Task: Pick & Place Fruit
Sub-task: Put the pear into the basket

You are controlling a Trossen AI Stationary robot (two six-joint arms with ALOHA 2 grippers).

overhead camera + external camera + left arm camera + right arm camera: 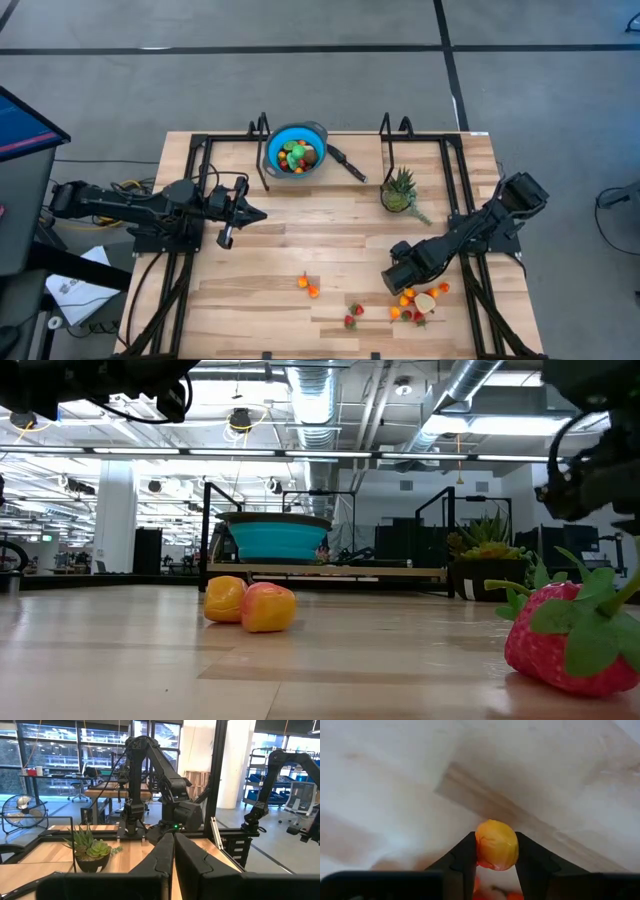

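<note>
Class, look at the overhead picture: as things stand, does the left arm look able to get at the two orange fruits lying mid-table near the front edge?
Probably yes. The left gripper, shut and empty, sits over bare wood, and nothing lies between it and the two orange fruits.

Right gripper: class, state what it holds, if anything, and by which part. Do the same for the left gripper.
The right gripper clamps a small orange fruit across its two sides, down at the table. The left gripper is shut and holds nothing.
</note>
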